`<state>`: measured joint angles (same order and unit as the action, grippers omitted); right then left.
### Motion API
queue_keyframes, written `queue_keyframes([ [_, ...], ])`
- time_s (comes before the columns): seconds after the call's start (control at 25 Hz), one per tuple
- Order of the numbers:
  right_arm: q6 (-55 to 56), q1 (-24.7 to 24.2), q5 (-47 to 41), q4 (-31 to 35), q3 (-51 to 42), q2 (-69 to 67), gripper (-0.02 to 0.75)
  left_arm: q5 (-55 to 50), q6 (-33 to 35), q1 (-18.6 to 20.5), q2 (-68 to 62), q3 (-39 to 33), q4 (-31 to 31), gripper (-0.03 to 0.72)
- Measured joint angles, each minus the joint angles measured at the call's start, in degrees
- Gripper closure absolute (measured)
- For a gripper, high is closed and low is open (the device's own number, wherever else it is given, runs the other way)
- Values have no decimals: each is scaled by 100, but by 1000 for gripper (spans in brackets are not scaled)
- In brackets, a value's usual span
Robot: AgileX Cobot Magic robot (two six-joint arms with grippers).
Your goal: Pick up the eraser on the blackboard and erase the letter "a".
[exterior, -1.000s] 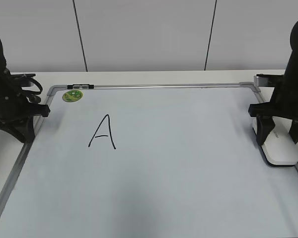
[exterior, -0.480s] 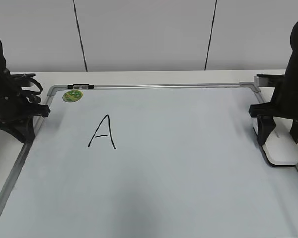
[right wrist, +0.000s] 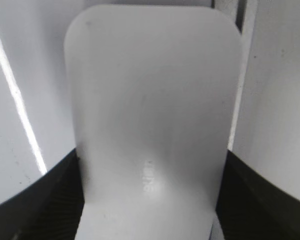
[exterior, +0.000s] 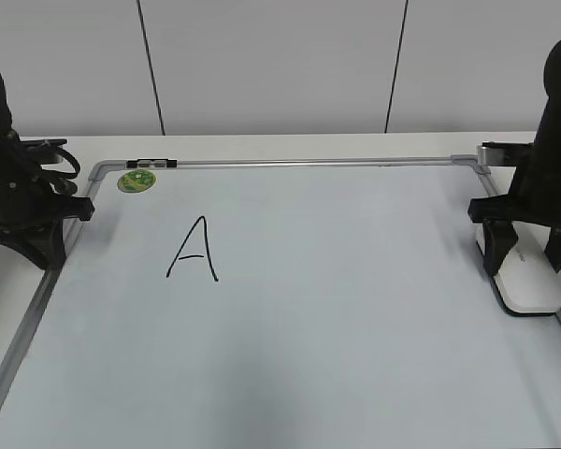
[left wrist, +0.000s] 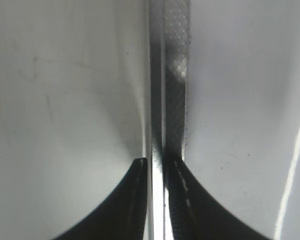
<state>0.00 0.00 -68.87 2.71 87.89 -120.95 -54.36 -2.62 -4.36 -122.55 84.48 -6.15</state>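
Observation:
The blackboard [exterior: 337,309] lies flat on the table. Only a tall capital "A" [exterior: 194,251] is written on it; no lowercase letter "a" shows in any view. The white eraser [exterior: 533,288] lies at the board's right edge. My right gripper [exterior: 524,260] stands over it with a finger against each long side. In the right wrist view the eraser [right wrist: 152,100] fills the space between the two fingers [right wrist: 151,160]. My left gripper [exterior: 39,245] rests at the board's left edge, and the left wrist view shows it [left wrist: 157,162] slightly open over the grey frame strip [left wrist: 170,75].
A round green sticker [exterior: 136,181] sits at the board's far left corner beside a dark clip [exterior: 153,164] on the frame. A white wall with two dark seams stands behind the table. Both arm bases flank the board.
The right gripper and the eraser have stayed in place at the board's right edge. The left arm has not moved.

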Motion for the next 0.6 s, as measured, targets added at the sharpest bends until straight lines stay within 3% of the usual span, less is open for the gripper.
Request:
queue_keyframes([
  [0.2,0,0,0,0,27,-35,95,0,0,0,0,0,0,582],
  [0.4,0,0,-13,0,347,-35,77,0,2,0,0,10,0,568],
  [0.48,0,0,-13,0,570,-35,76,-71,2,0,0,40,37,531],
  [0.6,0,0,-26,0,660,18,76,-216,2,0,127,191,209,387],
])
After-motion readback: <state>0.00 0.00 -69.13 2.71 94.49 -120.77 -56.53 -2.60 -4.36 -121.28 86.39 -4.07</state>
